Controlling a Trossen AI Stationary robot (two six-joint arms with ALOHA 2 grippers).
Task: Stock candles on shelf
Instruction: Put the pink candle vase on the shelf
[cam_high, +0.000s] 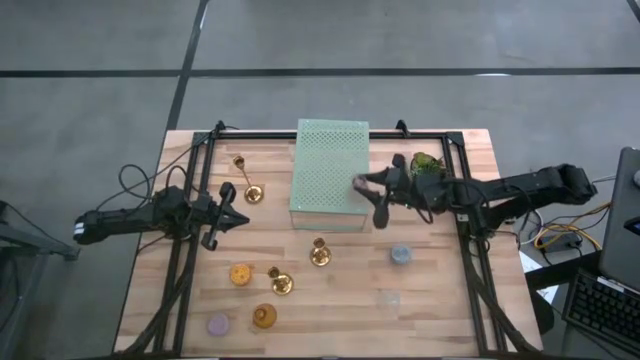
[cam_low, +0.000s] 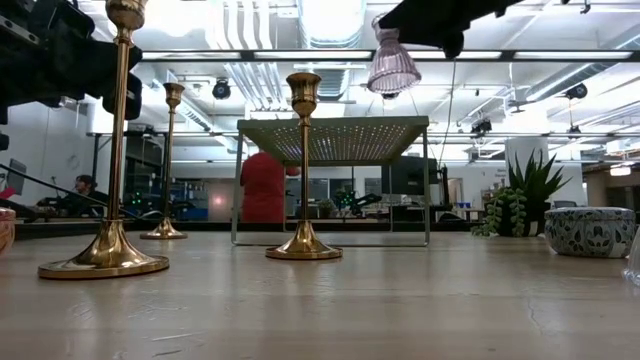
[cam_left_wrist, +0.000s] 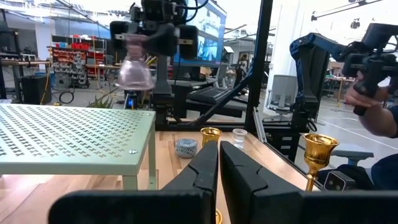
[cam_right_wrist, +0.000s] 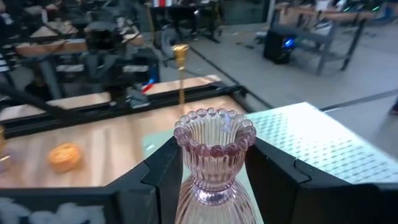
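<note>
Mauve-pink candle (cam_right_wrist: 214, 158) held aloft in the right gripper (cam_high: 372, 187) at the shelf's right edge.
I see the fingers clamped on its ribbed glass body, beaded rim up — it hangs above the shelf (cam_high: 330, 172), over the right edge, not touching the mesh top, which lies bare. Left gripper (cam_high: 222, 218) waits left of the shelf, fingers nearly together, holding nothing. Brass candlesticks (cam_high: 320, 253) stand in front of the shelf — open board between them.

Count: 3 brass candlesticks (cam_high: 248, 190), 6 candles incl. mauve-pink one (cam_high: 362, 184) in right gripper (cam_high: 372, 187), 1 shelf (cam_high: 329, 172), 1 plant (cam_high: 427, 164), 2 arms.
</note>
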